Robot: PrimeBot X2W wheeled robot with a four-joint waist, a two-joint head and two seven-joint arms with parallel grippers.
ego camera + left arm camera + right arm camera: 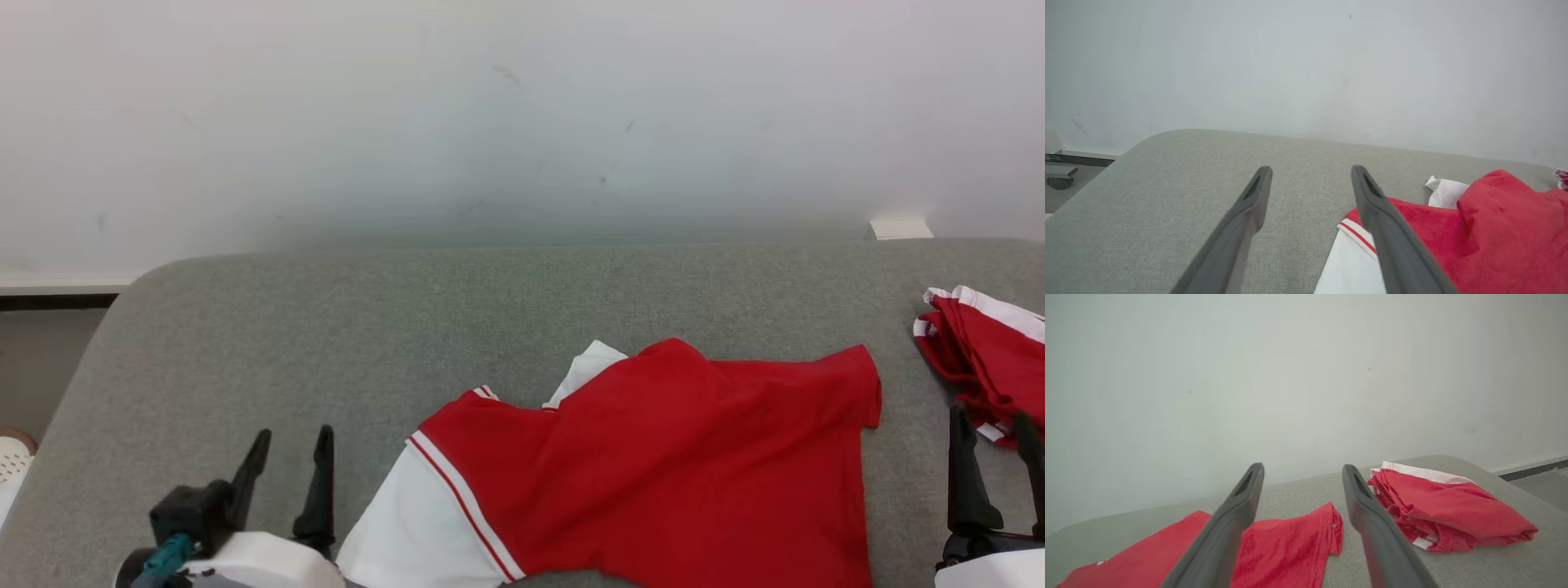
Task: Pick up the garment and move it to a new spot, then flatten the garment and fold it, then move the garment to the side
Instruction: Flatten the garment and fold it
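Observation:
A red garment with white sleeves and striped trim (pixel 653 457) lies partly spread on the grey padded surface (pixel 408 327), its near edge cut off by the bottom of the head view. It also appears as red cloth (pixel 1494 228) in the left wrist view and as a red corner (pixel 1290 547) in the right wrist view. My left gripper (pixel 292 449) stands open just left of the white sleeve, holding nothing. My right gripper (pixel 994 425) is open at the garment's right, also holding nothing.
A pile of folded red and white garments (pixel 988 351) sits at the surface's right edge, close to my right gripper, and shows as a stack (pixel 1445 506) in the right wrist view. A pale wall rises behind. The surface's left half is bare fabric; floor lies beyond its left edge.

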